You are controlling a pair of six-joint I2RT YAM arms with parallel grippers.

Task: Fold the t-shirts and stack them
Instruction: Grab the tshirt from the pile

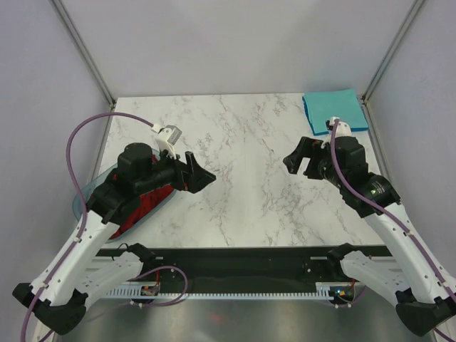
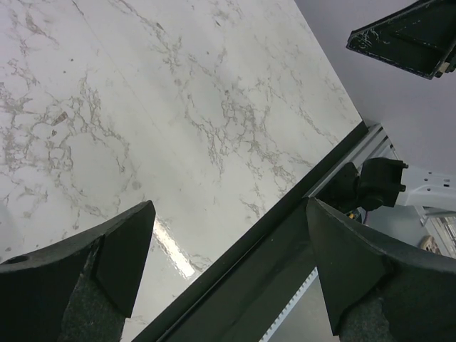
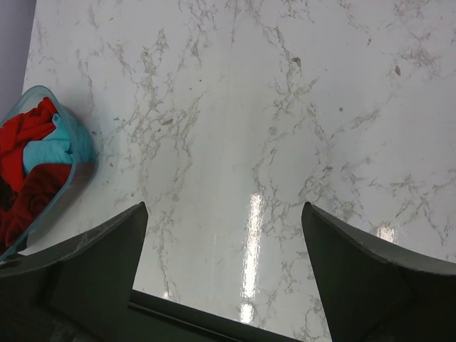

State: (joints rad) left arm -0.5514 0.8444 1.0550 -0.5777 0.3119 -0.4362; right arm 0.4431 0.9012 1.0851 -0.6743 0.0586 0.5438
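the left gripper (image 1: 198, 173) hangs over the marble table (image 1: 242, 135) at the middle left of the top view. its two fingers are spread wide and hold nothing. the right gripper (image 1: 299, 160) hangs at the middle right, also spread wide with nothing in it. one folded teal t-shirt (image 1: 333, 111) lies flat in the upper right corner of the table, well apart from both grippers. the red t-shirts (image 1: 139, 210) sit bunched up in a see-through basin (image 1: 84, 194) at the lower left edge of the table, partly hidden under the left arm. in the right wrist view the basin shows at the left edge, with a teal t-shirt (image 3: 50, 151) tucked between the red ones.
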